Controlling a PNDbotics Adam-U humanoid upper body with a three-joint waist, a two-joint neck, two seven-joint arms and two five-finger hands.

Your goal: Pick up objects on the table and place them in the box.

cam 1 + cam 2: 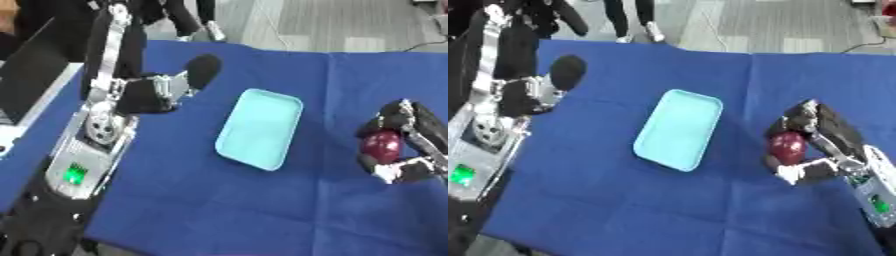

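Observation:
A dark red round object (787, 145) is held above the blue cloth at the right. My right hand (822, 131) is curled round it, fingers above and thumb below. A shallow light-blue tray (677, 129) lies tilted near the middle of the table, with nothing in it. My left hand (199, 70) hangs over the table's far left; it shows as a dark rounded shape and its fingers cannot be made out.
A blue cloth (262, 210) covers the table. My left arm (96, 130) runs along the left side with a green light on it. Grey floor and people's legs lie beyond the far edge.

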